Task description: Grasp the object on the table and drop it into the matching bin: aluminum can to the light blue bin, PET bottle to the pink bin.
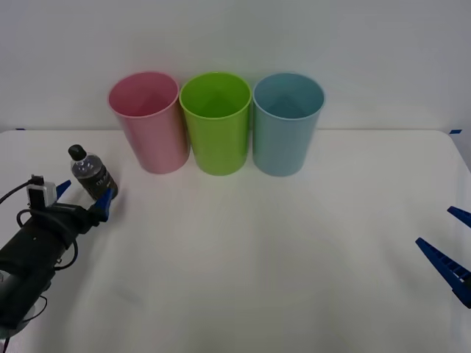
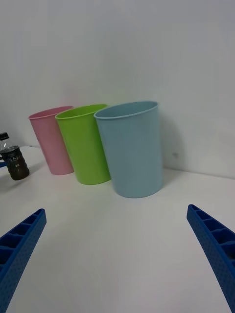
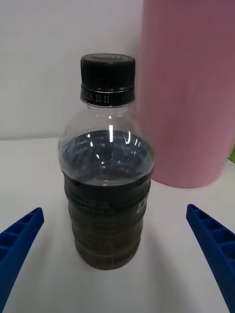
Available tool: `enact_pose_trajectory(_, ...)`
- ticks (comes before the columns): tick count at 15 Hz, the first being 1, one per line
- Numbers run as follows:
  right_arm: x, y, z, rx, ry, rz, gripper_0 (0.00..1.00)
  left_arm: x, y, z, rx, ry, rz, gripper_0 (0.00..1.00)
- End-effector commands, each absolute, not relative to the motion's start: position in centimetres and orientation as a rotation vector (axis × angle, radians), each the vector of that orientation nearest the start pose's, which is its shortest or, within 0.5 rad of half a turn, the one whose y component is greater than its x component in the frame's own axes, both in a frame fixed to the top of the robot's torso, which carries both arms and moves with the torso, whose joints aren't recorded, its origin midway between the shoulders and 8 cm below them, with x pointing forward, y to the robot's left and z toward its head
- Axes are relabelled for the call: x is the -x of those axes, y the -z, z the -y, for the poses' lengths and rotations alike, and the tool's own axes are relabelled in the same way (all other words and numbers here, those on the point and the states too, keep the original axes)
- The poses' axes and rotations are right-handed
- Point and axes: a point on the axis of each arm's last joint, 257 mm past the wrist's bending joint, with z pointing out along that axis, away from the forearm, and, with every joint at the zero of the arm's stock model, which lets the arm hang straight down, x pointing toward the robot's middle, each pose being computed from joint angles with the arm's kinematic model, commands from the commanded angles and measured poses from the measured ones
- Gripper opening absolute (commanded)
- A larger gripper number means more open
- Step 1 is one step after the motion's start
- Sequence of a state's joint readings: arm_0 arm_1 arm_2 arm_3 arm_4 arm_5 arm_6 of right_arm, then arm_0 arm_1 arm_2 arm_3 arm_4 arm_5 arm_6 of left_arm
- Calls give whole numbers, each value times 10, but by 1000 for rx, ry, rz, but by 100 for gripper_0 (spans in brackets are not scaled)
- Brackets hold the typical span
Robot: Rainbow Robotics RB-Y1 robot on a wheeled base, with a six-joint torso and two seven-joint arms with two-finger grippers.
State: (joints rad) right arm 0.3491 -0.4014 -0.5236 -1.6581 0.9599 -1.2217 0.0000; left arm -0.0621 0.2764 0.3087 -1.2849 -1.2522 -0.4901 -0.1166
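The wide, flat, plain white worktop [image 1: 243,265] carries everything. Along its far side stand three tall, slightly tapered plastic cup-shaped bins in a close row: the pink bin [image 1: 151,125] on the robot's left, a lime green bin [image 1: 216,123] in the middle, and the light blue bin [image 1: 285,123] on the right.

Near the front of the pink bin, toward the left edge, stands the object — a small clear plastic bottle [image 1: 91,173] with a black cap and a dark lower body, much shorter than the bins. It is a PET bottle, so the pink bin is its match. It stands upright on the worktop, its long axis vertical.

The left end effector [image 1: 82,197] is the nearer one by far. Its blue ribbed fingers are spread wide, and in the left wrist view the bottle stands directly ahead, centred in the gap, with neither finger touching it. Judged from this, the coming move is a short straight advance until the fingers flank the dark body, then a close.

The right end effector [image 1: 452,246] waits at the worktop's right edge — fingers also wide apart, holding nothing, well apart from the bottle.
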Motion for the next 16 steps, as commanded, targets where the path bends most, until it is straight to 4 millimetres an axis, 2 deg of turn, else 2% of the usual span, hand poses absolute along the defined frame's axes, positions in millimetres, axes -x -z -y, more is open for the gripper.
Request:
enact_pose_trajectory(1,-342,169,330,465,-567,-1441,100,-546,267,-360,-91,73,-1662,100)
enact_pose_trajectory(9,-342,169,330,465,-567,-1441,100,-575,263,-354,-85,57,-1670,100)
enact_pose_trajectory(16,-342,169,330,465,-567,-1441,100,-582,261,-356,-81,22,-1672,100)
